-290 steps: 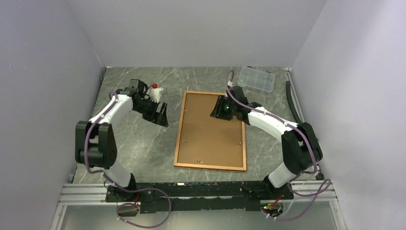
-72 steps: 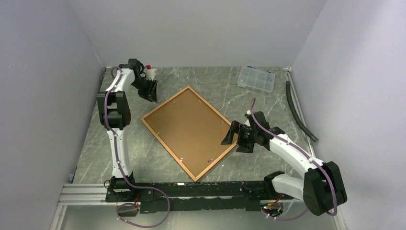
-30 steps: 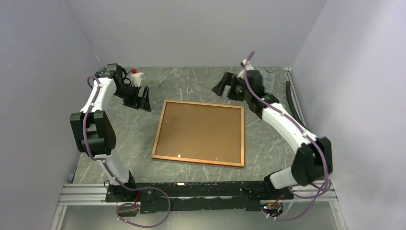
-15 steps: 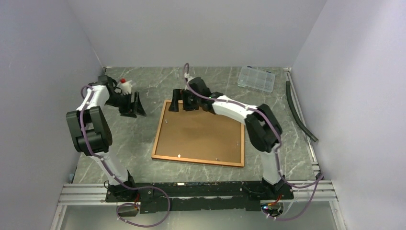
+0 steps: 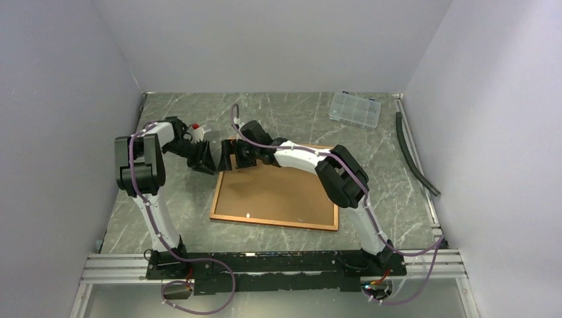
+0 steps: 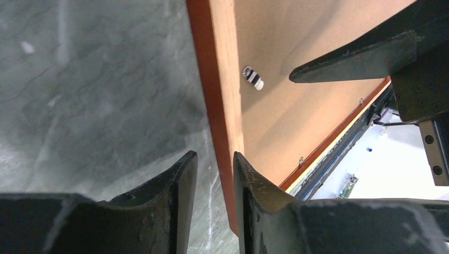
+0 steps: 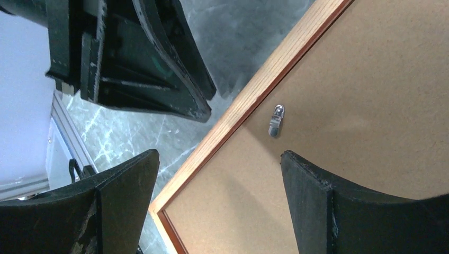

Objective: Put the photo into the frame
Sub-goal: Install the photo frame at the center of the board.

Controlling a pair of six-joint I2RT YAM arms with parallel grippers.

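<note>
We should turn the clip (image 7: 275, 120) on the board (image 7: 370, 106) with our wide-open, empty right gripper (image 7: 218, 156), while our barely open, empty left gripper (image 6: 213, 154) steadies the frame (image 5: 275, 223).

table (image 5: 291, 116) grey-green marble, white veins | frame (image 5: 272, 223) reddish-orange edge, pale tan wood-grain back rim | backing board (image 5: 278, 192) plain mid-brown, matte | clip (image 7: 275, 120) silver | left hand (image 5: 202, 159), right hand (image 5: 228, 157) black | arms (image 5: 298, 158) white, black joints | compartment box (image 5: 355, 108) clear | hose (image 5: 414, 156) black | walls (image 5: 278, 46) pale lilac
</note>
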